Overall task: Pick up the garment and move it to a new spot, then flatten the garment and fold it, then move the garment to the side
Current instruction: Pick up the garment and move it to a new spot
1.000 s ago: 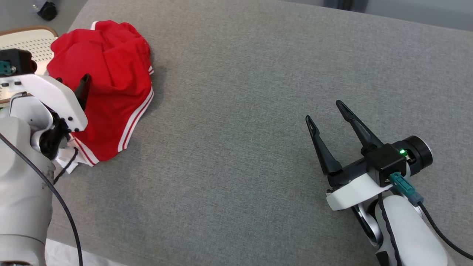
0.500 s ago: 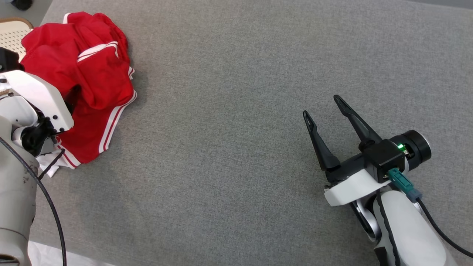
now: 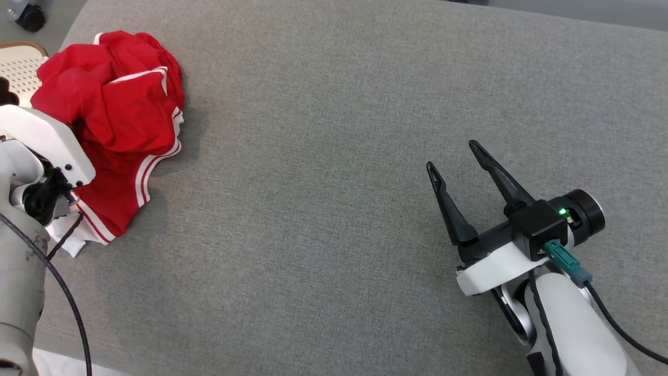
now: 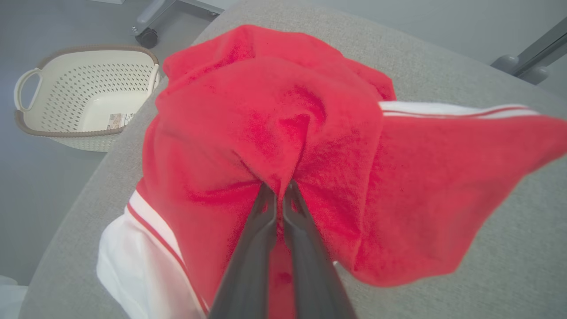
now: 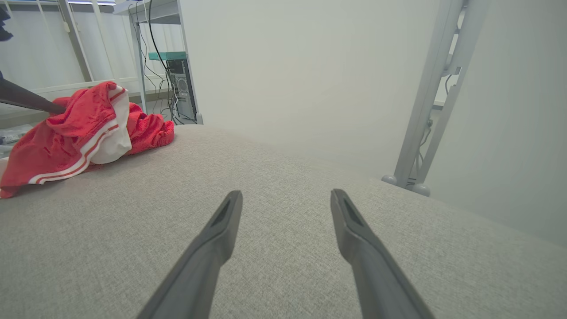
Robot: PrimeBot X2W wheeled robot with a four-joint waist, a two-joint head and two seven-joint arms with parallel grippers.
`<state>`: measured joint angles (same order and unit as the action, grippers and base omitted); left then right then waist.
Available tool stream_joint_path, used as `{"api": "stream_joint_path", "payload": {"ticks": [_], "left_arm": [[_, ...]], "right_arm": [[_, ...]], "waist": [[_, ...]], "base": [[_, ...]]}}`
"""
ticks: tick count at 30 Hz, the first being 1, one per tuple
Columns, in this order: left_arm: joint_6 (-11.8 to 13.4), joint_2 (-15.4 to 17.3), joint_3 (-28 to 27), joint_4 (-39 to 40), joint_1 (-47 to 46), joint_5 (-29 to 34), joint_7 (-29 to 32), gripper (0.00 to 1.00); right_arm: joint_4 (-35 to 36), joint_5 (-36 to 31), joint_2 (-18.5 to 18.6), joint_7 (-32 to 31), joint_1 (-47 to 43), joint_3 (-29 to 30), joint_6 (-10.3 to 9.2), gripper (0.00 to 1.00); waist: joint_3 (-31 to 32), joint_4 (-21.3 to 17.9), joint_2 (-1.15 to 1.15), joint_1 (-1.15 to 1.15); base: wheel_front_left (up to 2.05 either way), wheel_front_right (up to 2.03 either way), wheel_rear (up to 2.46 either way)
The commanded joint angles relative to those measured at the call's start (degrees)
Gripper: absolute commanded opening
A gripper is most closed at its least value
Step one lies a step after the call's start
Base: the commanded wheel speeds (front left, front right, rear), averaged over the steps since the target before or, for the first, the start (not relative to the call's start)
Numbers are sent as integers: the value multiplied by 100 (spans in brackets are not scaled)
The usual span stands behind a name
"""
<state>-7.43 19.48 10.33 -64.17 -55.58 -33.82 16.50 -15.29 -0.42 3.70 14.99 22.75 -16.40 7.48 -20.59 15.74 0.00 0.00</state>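
Grey tabletop (image 3: pixel 334 130), head view: red shorts (image 3: pixel 120 120) sit bunched at the edge nearest the basket (image 3: pixel 18 68). Left wrist view: left pincer (image 4: pixel 279 188) is pinched tight on them, ready to lift. Right wrist view: right pincer (image 5: pixel 287 192) is wide open, far from the basket.

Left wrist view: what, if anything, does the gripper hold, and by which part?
The left gripper pinches the red garment by a fold of red cloth near its middle. The right gripper holds nothing.
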Motion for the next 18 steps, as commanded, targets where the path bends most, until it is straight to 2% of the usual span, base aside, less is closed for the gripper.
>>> {"api": "stream_joint_path", "payload": {"ticks": [1, 11, 12, 18], "left_arm": [[-3, 91, -11, -36, -9, -27, -168, 0], [7, 176, -130, 141, 51, -132, -1562, 0], [7, 176, -130, 141, 51, -132, -1562, 0], [-1, 116, 126, 958, 177, -298, -2234, 0]], "right_arm": [[44, -27, 5, 25, -77, 35, 3, 100], [38, 150, -64, 25, -425, 92, 3, 100], [38, 150, -64, 25, -425, 92, 3, 100], [94, 309, -68, 25, -678, 224, 3, 100]], "waist": [[133, 8, 0, 0], [1005, -90, 0, 0], [1005, -90, 0, 0], [1446, -153, 0, 0]], "base": [[0, 0, 0], [0, 0, 0], [0, 0, 0], [0, 0, 0]]}}
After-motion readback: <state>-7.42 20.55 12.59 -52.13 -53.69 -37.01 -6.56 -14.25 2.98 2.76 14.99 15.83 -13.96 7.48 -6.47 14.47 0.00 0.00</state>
